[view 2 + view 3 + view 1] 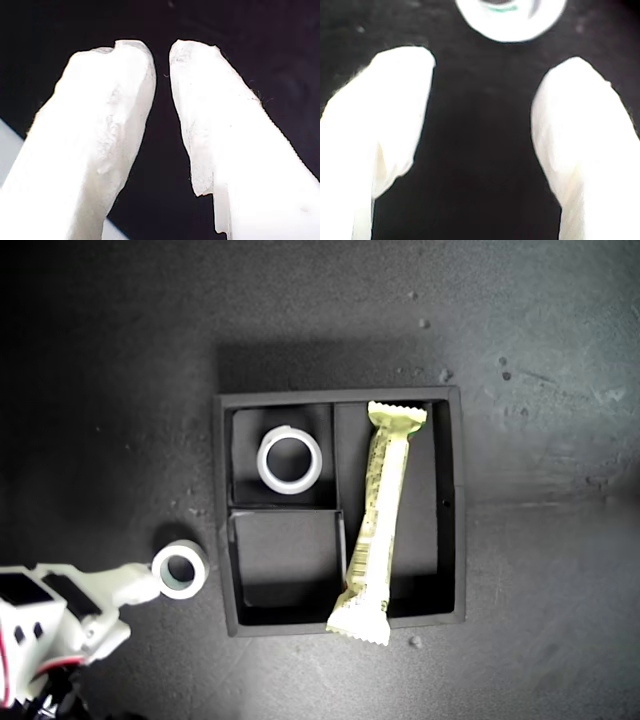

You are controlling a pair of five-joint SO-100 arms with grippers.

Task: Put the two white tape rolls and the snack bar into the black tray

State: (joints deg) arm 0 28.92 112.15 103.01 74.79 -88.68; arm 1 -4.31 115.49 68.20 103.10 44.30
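The black tray (pixel 452 540) lies mid-table in the exterior view. One white tape roll (pixel 290 461) sits in its upper-left small compartment. The snack bar (pixel 378 510) lies tilted in the long compartment, its lower crimped end resting over the tray's wall. The other white tape roll (pixel 180 570) (pixel 510 20) lies on the table just outside the tray, to the exterior view's left. My second gripper (pixel 150 585) (pixel 495 57) is open right behind this roll, with nothing between its fingers. My first gripper (pixel 161 50) shows only in its wrist view, shut and empty over a dark surface.
The dark table (pixel 540 360) surrounds the tray and carries small pale specks (pixel 415 642). The tray's lower-left small compartment (pixel 285 555) holds nothing. The second arm's white body (pixel 40 625) fills the exterior view's lower left corner.
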